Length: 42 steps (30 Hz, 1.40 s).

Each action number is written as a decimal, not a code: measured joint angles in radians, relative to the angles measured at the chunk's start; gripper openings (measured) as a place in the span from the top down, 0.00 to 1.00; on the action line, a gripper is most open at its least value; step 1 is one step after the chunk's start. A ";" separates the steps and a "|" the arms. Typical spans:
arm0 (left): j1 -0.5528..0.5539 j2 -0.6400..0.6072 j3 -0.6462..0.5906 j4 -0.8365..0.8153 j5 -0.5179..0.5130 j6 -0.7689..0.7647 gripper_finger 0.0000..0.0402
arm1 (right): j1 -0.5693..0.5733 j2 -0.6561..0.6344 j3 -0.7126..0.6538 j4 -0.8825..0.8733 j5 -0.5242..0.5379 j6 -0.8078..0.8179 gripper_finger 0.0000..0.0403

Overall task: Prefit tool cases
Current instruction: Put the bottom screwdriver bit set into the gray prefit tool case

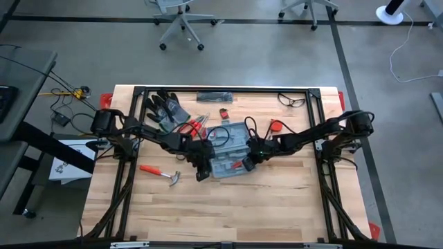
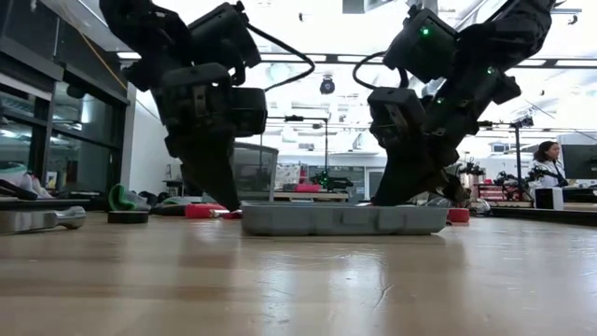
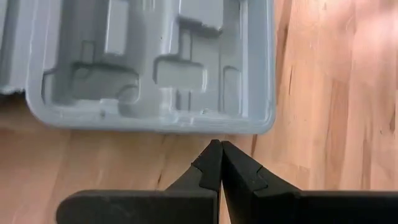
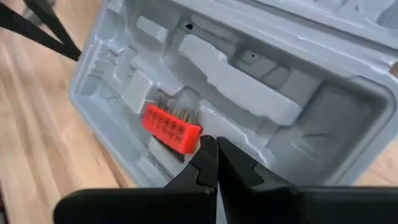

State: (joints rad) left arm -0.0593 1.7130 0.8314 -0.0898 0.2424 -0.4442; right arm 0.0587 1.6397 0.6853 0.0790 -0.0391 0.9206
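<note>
The blue-grey tool case (image 1: 232,153) lies open at the table's middle, recesses up; in the low view the case (image 2: 343,219) rests flat on the wood. A red bit holder (image 4: 171,126) lies slanted in one recess near the case's right side. My right gripper (image 4: 211,143) is shut, its tips at that holder's end. My left gripper (image 3: 216,145) is shut and stands just outside the case's near left rim (image 3: 205,127), over bare wood; the high view shows the left gripper (image 1: 203,171) beside the case. My right gripper's shut fingertips (image 4: 205,149) meet the red bit holder at its end (image 4: 191,138), slanting down from the table's right side. The holder lies tilted in its recess, bits pointing into the case. My left gripper's tips stand at the case's rim; whether they touch it I cannot tell.
A red-handled hammer (image 1: 160,172) lies left of the case. Dark gloves (image 1: 166,107), red pliers (image 1: 196,126), a small red piece (image 1: 223,113), a black bar (image 1: 216,95), glasses (image 1: 292,102) and a red item (image 1: 277,126) lie toward the far edge. Bare wood stretches along the near side.
</note>
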 joint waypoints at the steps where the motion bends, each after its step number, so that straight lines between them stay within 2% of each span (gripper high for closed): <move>1: 0.000 0.005 0.001 0.006 0.001 0.000 1.00 | 0.003 0.003 0.000 0.008 0.000 0.004 1.00; 9: -0.002 0.041 0.000 0.053 0.019 -0.004 1.00 | 0.037 0.006 0.000 0.015 -0.006 0.044 1.00; 22: -0.002 0.031 0.000 0.065 0.004 -0.008 1.00 | 0.088 0.006 0.000 0.024 -0.013 0.077 1.00; 35: 0.000 0.001 0.047 -0.023 -0.071 0.001 1.00 | 0.101 -0.009 -0.001 0.006 0.046 0.103 1.00; 42: 0.007 -0.065 0.048 -0.067 -0.211 -0.021 1.00 | 0.098 -0.011 0.000 0.005 0.065 0.104 1.00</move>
State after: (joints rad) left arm -0.0521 1.6482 0.8795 -0.1570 0.0319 -0.4650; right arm 0.1570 1.6287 0.6850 0.0843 0.0257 1.0242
